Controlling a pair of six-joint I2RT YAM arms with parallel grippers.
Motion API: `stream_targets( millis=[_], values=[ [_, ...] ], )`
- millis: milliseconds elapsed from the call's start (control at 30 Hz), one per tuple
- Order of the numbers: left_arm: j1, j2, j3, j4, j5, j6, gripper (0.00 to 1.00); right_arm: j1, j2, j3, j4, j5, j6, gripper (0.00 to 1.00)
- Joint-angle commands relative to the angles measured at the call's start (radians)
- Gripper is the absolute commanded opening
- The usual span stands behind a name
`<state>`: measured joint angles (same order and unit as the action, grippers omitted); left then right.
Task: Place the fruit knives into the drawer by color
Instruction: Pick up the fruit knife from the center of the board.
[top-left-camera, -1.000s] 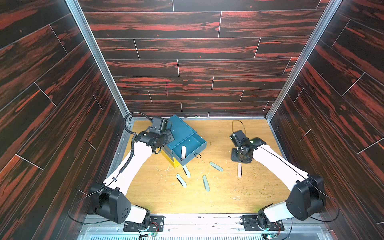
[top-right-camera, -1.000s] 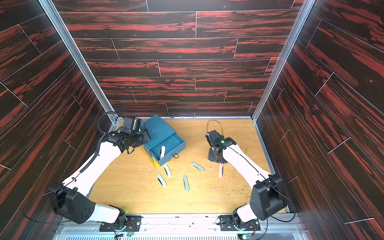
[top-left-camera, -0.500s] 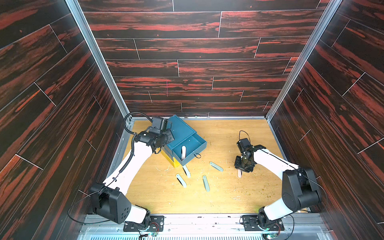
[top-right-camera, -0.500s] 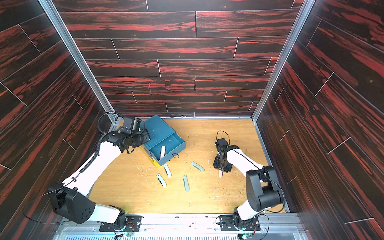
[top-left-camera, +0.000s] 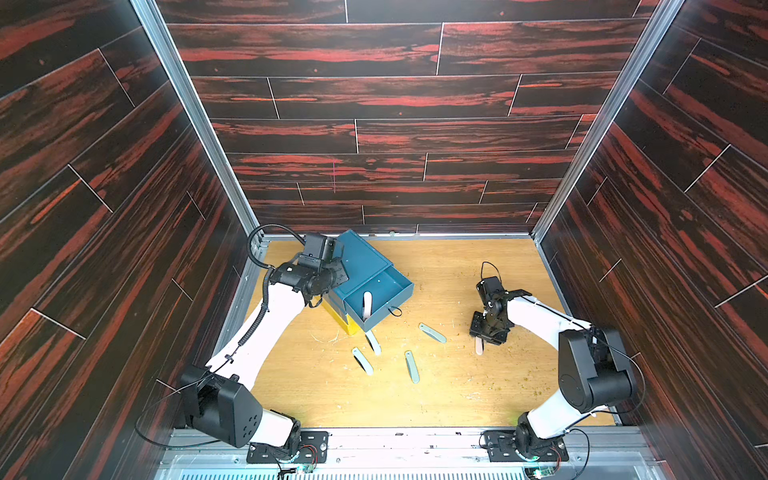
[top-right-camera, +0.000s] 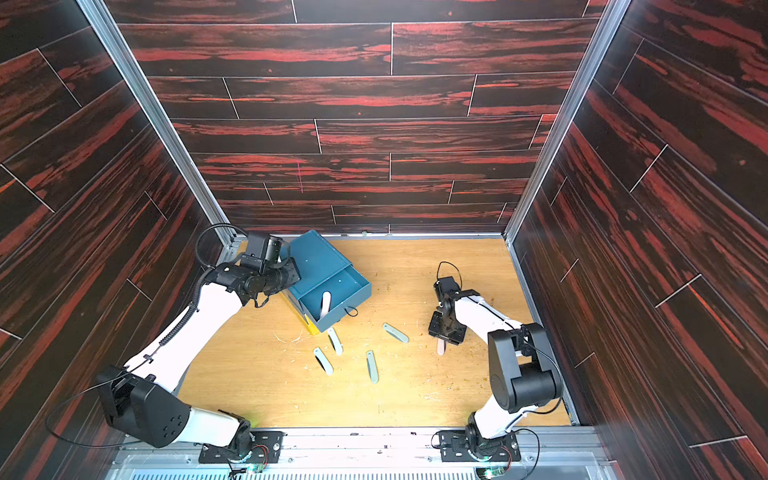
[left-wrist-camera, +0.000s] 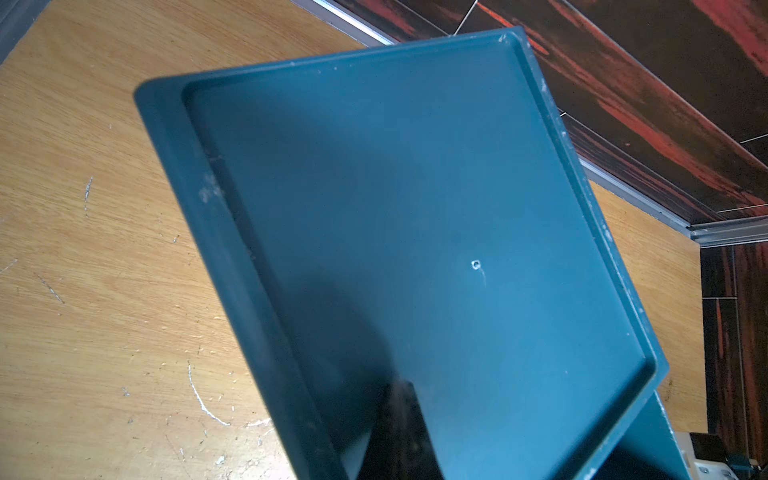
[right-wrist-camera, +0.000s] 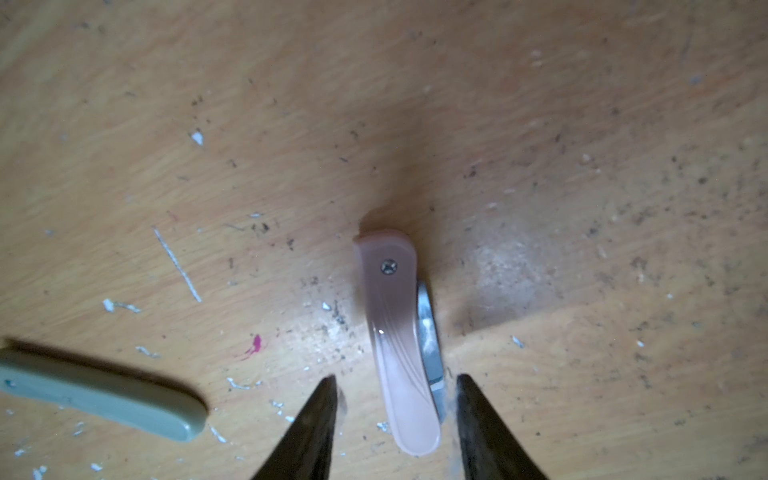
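The drawer (top-left-camera: 361, 266) chest stands at the back left, its teal upper drawer pulled out with a pinkish-white fruit knife (top-left-camera: 367, 303) inside. My left gripper (top-left-camera: 338, 272) is shut and lies against the chest's teal top (left-wrist-camera: 415, 208); its dark fingers (left-wrist-camera: 401, 432) show as one wedge. A pink fruit knife (right-wrist-camera: 397, 345) lies flat on the table. My right gripper (right-wrist-camera: 395, 380) is open, one fingertip on each side of it. In a top view this gripper (top-left-camera: 484, 332) stands over the pink knife (top-left-camera: 480, 345). Several grey-green knives (top-left-camera: 411, 365) lie mid-table.
The yellow lower drawers (top-left-camera: 347, 326) show under the open teal one, whose black loop pull (top-left-camera: 395, 311) hangs at the front. One grey-green knife (right-wrist-camera: 104, 395) lies close beside the right gripper. Dark wooden walls enclose the table on three sides.
My right gripper has moved toward the front and down over the pink knife, and its jaws have spread wider. The left arm and the drawer have stayed still.
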<state>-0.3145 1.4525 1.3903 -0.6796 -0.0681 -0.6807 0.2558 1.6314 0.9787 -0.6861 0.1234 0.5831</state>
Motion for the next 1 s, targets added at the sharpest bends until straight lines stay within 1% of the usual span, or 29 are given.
stream_targets(
  millis=[0, 767, 833, 967],
  values=[
    [-0.003, 0.009, -0.005, -0.027, -0.01, 0.008, 0.0, -0.006, 0.03, -0.011, 0.011, -0.023, -0.016, 0.5],
    [-0.003, 0.0, -0.007, -0.032, -0.016, 0.009, 0.0, -0.024, 0.096, -0.014, 0.006, -0.016, -0.05, 0.49],
    [-0.003, 0.001, -0.006, -0.032, -0.014, 0.009, 0.0, -0.024, 0.103, -0.013, 0.006, -0.014, -0.054, 0.48],
    [-0.003, 0.0, -0.008, -0.031, -0.014, 0.008, 0.0, -0.023, 0.117, -0.016, 0.011, -0.018, -0.06, 0.43]
  ],
)
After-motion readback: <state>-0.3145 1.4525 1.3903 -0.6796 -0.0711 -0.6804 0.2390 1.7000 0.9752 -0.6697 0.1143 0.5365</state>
